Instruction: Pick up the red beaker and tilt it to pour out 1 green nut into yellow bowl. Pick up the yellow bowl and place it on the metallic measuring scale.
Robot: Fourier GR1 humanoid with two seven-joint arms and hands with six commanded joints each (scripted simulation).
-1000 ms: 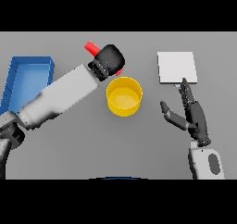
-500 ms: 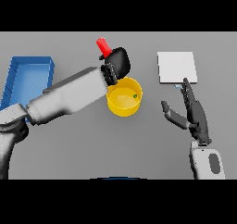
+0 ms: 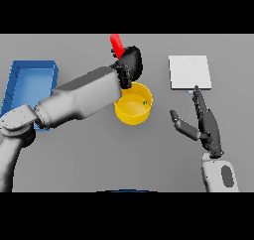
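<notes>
My left hand (image 3: 131, 62) is shut on the red beaker (image 3: 116, 44), holding it tilted just above the far rim of the yellow bowl (image 3: 133, 111). Only the beaker's upper part shows past the hand. A small green nut (image 3: 145, 103) lies inside the bowl near its right wall. The metallic measuring scale (image 3: 189, 72) is a pale square plate at the back right. My right hand (image 3: 206, 127) hovers open, fingers straight, to the right of the bowl and in front of the scale, touching neither.
A blue tray (image 3: 20, 85) lies at the table's left side, partly under my left forearm.
My left hand carried the red beaker rightward and over the bowl. A green nut now lies in the bowl. The right hand stayed still.
</notes>
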